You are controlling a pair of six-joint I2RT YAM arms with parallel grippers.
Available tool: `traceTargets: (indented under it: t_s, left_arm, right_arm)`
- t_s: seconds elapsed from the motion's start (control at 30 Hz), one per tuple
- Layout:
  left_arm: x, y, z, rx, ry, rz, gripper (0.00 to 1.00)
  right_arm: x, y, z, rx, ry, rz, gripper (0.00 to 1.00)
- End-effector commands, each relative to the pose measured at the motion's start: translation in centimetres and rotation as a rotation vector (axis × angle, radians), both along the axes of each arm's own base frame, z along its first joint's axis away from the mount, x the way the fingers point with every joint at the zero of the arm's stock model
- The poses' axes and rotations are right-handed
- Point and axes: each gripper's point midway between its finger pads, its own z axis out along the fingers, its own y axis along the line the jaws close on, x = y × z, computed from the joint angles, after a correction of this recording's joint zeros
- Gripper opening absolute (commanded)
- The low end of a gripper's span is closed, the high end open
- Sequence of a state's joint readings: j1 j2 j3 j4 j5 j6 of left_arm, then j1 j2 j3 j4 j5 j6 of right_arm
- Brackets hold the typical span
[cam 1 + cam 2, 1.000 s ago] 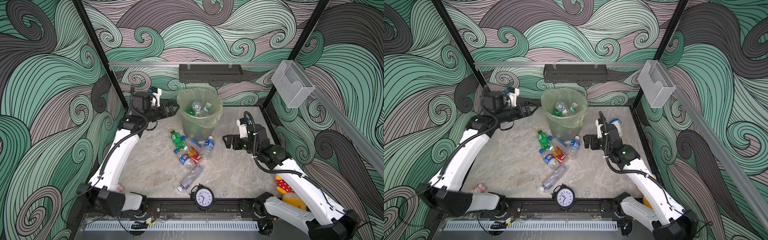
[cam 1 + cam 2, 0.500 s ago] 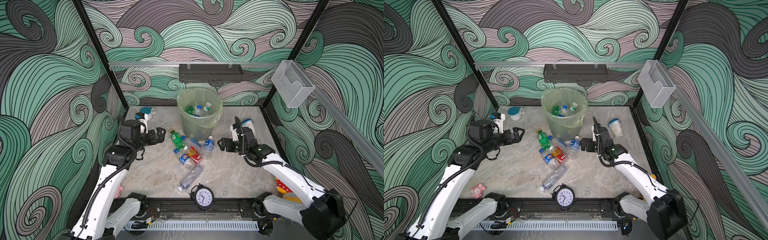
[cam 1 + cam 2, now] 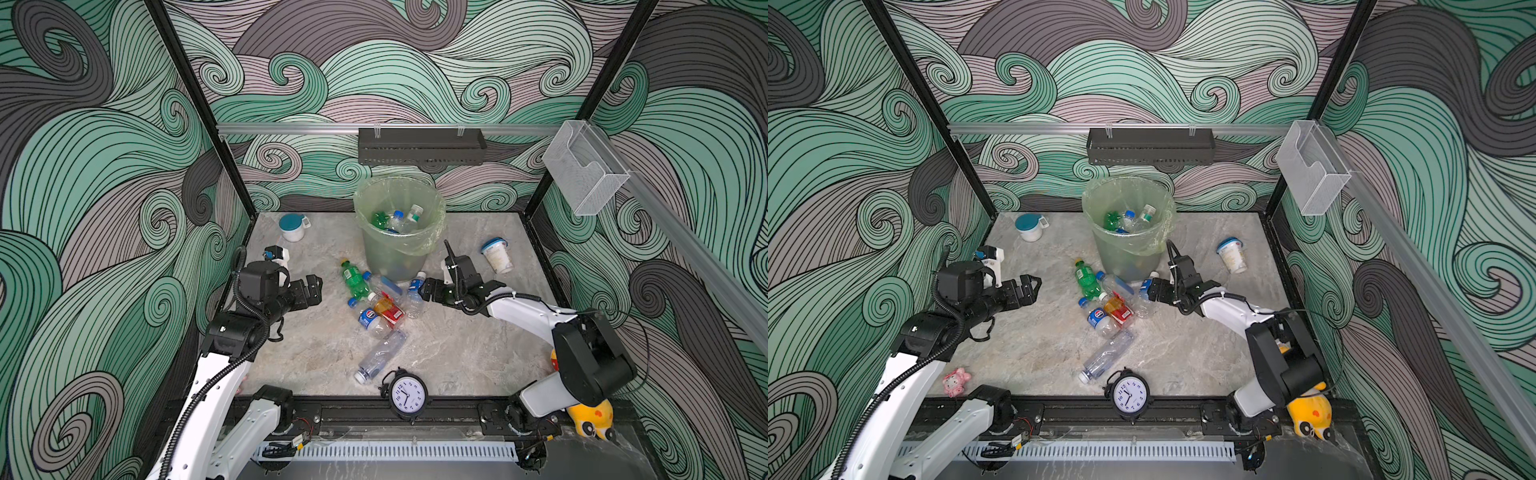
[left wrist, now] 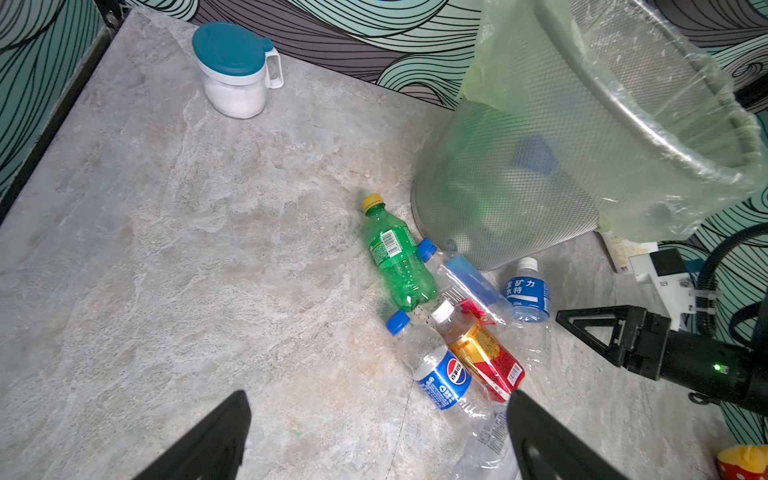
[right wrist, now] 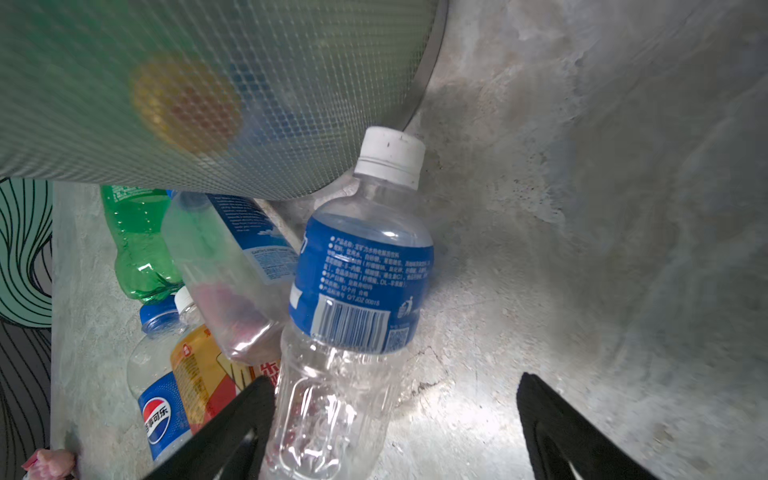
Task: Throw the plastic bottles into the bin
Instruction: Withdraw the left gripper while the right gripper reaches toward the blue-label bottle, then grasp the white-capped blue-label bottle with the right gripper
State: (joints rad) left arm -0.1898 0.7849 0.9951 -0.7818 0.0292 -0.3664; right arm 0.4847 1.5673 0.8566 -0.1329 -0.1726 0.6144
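The bin [image 3: 395, 253] is a grey mesh bucket with a pale green liner, standing at the back middle with several plastic bottles inside. More plastic bottles lie before it: a green one [image 3: 354, 281], a Pepsi one [image 4: 440, 374], a red-labelled amber one [image 4: 484, 353] and a clear one [image 3: 380, 355] near the clock. My right gripper [image 5: 395, 382] is open low over the table. A blue-labelled, white-capped bottle [image 5: 361, 286] lies between its jaws, against one finger and apart from the other. My left gripper [image 4: 378, 399] hangs open and empty, left of the pile [image 3: 313, 286].
A white teal-lidded cup [image 3: 293, 226] stands back left and a white blue-lidded tub [image 3: 496, 255] lies back right. A clock [image 3: 405, 395] sits on the front rail. A pink toy [image 3: 955, 380] lies front left, a yellow plush [image 3: 590, 419] front right.
My left arm drew back from beside the bin's rim toward the front left, still high over the table, and its jaws widened. My right gripper moved left and down round the blue-labelled bottle, its jaws narrowing a little.
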Motion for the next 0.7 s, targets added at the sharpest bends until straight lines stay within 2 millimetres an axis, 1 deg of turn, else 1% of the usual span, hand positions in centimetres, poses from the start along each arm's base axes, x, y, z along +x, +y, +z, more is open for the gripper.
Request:
traceTargets:
  t_s: [0.0,0.13,0.3,0.4,0.47,0.67]
  left_arm:
    - [-0.4,0.9,-0.3,0.031,0.011,0.029,0.98]
    - [-0.3,1.1,-0.7,0.045,0.020,0.036,0.98]
    - [-0.1,1.2,-1.2,0.054,0.031,0.041,0.98]
    - [-0.2,1.5,-1.2,0.062,0.028,0.052,0.98]
    - [-0.2,1.6,-1.1,0.069,0.019,0.059,0.98]
    - [-0.1,1.9,-1.6,0.086,0.031,0.064,0.98]
  right_arm:
    - [1.1,2.1,0.6,0.062,-0.009,0.011,0.90]
    - [1.0,2.7,-0.5,0.060,0.004,0.014,0.88]
    - [0.8,2.6,-2.0,0.053,0.032,0.003,0.84]
    - [0.4,1.8,-2.9,0.027,0.043,-0.024,0.82]
    - [0.1,1.1,-3.2,0.000,0.044,-0.040,0.80]
    - [-0.4,-0.8,-3.0,-0.089,0.028,-0.057,0.75]
